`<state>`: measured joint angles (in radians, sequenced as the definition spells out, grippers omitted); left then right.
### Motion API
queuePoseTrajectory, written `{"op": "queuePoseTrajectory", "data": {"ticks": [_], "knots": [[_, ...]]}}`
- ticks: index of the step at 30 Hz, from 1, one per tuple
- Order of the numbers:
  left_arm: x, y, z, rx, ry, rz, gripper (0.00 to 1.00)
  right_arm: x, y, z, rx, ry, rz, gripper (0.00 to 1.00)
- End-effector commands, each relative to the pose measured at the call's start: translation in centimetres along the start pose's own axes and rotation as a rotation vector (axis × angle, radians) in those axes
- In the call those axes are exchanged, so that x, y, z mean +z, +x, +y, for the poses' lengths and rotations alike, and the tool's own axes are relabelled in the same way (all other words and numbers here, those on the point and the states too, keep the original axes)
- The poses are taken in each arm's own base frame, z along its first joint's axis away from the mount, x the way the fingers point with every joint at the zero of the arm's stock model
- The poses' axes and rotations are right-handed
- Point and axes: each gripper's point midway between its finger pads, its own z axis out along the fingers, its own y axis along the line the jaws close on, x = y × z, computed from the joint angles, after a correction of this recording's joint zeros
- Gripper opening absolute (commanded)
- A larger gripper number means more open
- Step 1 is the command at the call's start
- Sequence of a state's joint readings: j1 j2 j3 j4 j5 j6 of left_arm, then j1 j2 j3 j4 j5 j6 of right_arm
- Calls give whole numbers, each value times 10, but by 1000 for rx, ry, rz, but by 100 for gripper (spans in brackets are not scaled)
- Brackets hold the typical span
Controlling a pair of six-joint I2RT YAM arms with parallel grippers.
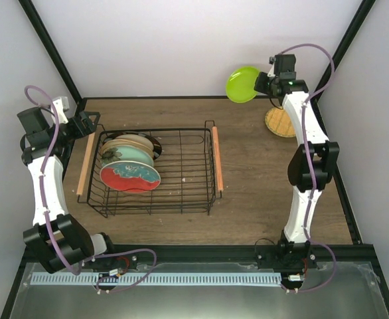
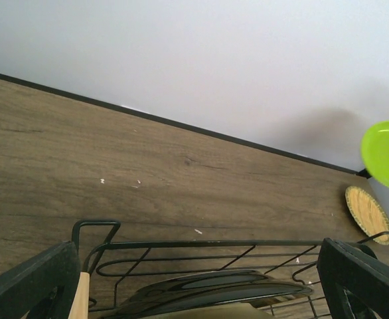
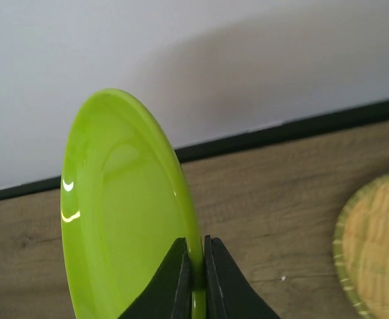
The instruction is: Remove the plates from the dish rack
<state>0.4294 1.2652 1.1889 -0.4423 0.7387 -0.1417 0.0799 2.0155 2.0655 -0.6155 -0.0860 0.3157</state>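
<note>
One lime-green plate [image 3: 121,219] | right pincer [image 3: 196,244] clamped on rim

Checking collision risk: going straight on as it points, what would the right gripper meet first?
Probably the back wall; the lime-green plate held by the right gripper would touch first. Depth unclear.

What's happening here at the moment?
The right gripper is shut on the rim of the lime-green plate, holding it on edge in the air by the back right corner, near the orange gridded plate lying flat on the table. The left gripper is open and holds nothing, at the left end of the dish rack. The red plate, the pale teal plate and more behind them stand in the rack's left end, not yet unloaded.
</note>
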Motion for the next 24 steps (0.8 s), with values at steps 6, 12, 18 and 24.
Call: {"op": "queuePoseTrajectory", "data": {"ticks": [6, 12, 18, 24], "knots": [[-5, -2, -10, 10, 16, -7, 100, 73, 62, -42, 221, -57, 182, 1], [-7, 4, -11, 8, 8, 1, 100, 105, 96, -60, 251, -15, 243, 1], [-8, 9, -9, 4, -1, 12, 100, 127, 126, -68, 282, -8, 303, 1], [-7, 9, -9, 0, -6, 14, 100, 135, 147, -69, 289, -8, 350, 1]]}}
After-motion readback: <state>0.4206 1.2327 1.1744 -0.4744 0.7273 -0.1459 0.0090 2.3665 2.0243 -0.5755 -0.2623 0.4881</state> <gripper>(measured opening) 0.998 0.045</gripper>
